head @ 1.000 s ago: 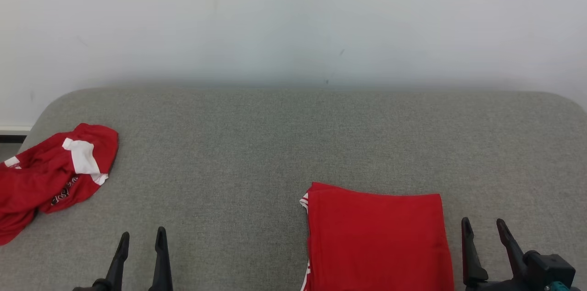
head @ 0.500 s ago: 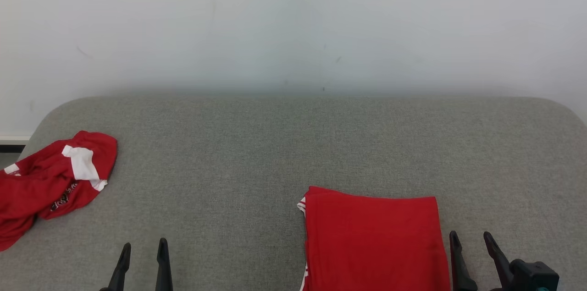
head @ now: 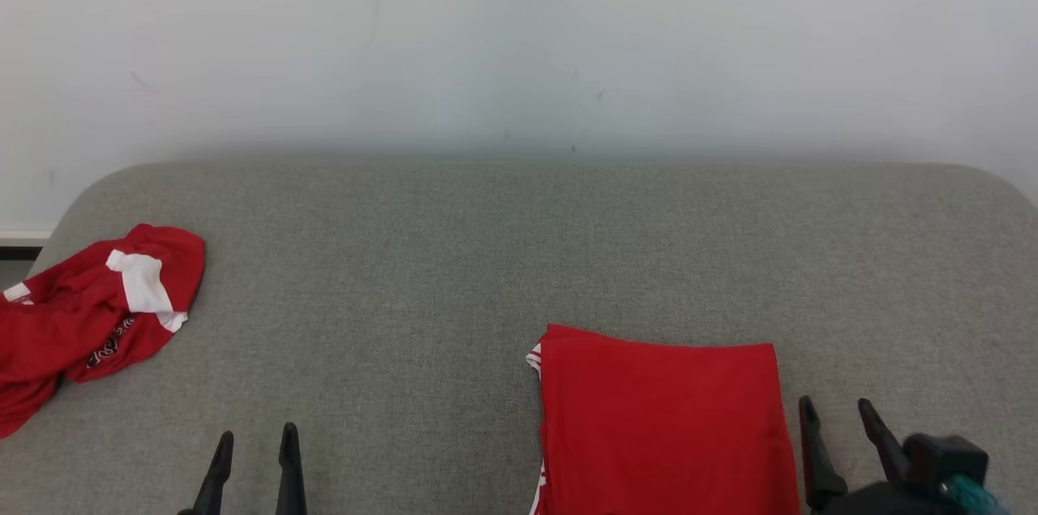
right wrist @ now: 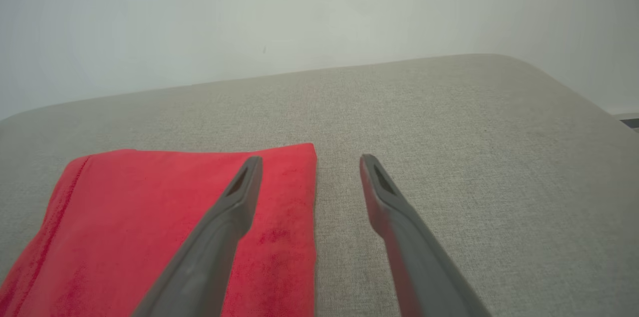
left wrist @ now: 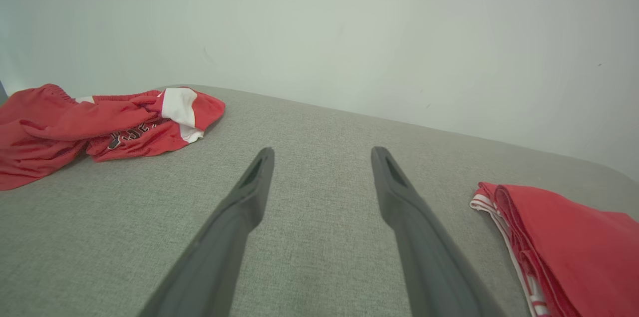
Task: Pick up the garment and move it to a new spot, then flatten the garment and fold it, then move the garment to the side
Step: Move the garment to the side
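Both grippers are hovering empty at the near edge of the grey fabric-covered worktop [head: 486, 255]. My left gripper [head: 255, 435] is holding its fingers fully apart over bare cloth. My right gripper [head: 835, 405] is spread just as wide, gripping nothing, just beside the right edge of the folded red garment [head: 665, 426]. That garment is lying flat in a neat rectangle at my near right, with white trim peeking out along its left edge, so I am judging its fold finished and the piece set aside.

Farther off, at the worktop's left edge, a crumpled red-and-white garment [head: 89, 320] with dark lettering is lying in a heap, well apart from my left gripper. I am taking that heap as the next pick. To do it well, I am planning to reach with the left arm and close on a raised ridge of cloth. Then I am lifting until the hem is clearing the worktop before carrying it to the open middle. Beyond, a plain pale wall [head: 519, 36] is closing off the view.
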### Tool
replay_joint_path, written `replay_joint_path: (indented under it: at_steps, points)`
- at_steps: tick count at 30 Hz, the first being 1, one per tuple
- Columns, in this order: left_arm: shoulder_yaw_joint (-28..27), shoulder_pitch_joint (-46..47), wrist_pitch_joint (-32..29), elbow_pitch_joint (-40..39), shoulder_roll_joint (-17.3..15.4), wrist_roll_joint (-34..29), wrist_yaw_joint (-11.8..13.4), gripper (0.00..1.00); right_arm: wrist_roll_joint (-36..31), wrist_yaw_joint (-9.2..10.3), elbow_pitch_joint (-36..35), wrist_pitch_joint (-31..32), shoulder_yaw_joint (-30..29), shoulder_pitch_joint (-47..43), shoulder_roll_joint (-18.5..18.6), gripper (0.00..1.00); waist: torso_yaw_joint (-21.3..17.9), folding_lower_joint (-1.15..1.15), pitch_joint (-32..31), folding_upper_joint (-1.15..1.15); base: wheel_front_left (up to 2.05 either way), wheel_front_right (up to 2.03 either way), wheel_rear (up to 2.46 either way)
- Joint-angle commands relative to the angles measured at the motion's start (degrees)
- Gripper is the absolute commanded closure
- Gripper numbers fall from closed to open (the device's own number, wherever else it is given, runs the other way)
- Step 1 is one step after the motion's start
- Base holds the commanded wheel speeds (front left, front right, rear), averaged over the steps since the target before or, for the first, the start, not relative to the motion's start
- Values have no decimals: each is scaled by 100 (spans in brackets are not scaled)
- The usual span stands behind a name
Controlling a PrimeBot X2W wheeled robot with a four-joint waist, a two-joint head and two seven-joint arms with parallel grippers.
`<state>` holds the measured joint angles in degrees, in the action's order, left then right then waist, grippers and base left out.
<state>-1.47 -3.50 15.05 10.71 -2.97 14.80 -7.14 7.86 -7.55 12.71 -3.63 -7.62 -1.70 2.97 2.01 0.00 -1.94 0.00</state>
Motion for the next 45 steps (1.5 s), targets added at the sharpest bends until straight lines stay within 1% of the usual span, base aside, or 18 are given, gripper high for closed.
replay_joint_path:
  at_steps: [1,5,7,10,14,16,22,23,24,26,28,31,36,41,45]
  points:
    - [4,21,20,26,12,23,-32,0,1,10,17,277,-2,88,18,0,4,0,35,0,0,0,0]
    - [-55,50,20,-7,11,10,-41,0,85,10,105,1655,-87,382,106,0,-6,0,145,0,0,0,0]
    - [-81,73,20,-25,11,-3,-27,0,30,10,136,2233,-117,592,147,0,7,0,228,0,0,0,0]
    - [-17,188,20,-9,12,-26,-31,0,-79,10,249,2919,-170,807,152,0,107,0,368,0,0,0,0]
    - [100,282,20,-19,12,12,-33,0,-119,10,417,3565,-219,1004,109,0,282,0,497,0,0,0,0]
    - [129,307,20,-18,11,21,-33,0,-58,10,434,3667,-234,1017,90,0,326,0,523,0,0,0,0]
    - [190,368,20,-74,11,67,-34,0,-100,10,607,4321,-231,934,22,0,494,0,670,0,0,0,0]
    - [189,367,20,-84,11,70,-35,0,-67,10,616,4400,-199,933,7,50,501,0,682,0,0,0,0]
    - [180,363,20,-99,9,70,-35,0,-42,10,607,4452,-153,939,-5,70,499,0,707,0,0,0,0]
    - [157,373,20,-145,3,61,-35,0,-36,10,529,4445,-50,999,-17,100,464,0,766,0,0,0,0]
    - [178,405,19,-198,-9,36,-35,0,-113,10,435,4336,11,1120,20,100,392,0,844,0,0,0,0]
    - [195,451,19,-299,-36,1,-35,0,-195,10,352,4161,131,1374,175,100,216,0,994,0,0,0,0]
    - [220,640,19,-515,-121,-59,-34,0,-283,11,410,3918,353,1932,513,100,-268,0,1386,0,0,0,0]
    - [397,947,20,-722,-282,-94,-29,0,-365,11,649,3725,296,2522,913,100,-805,0,1867,0,0,0,0]
    - [584,1295,19,-999,-432,-96,-29,0,-503,11,891,3396,24,3006,1218,100,-1145,0,2340,0,0,0,0]
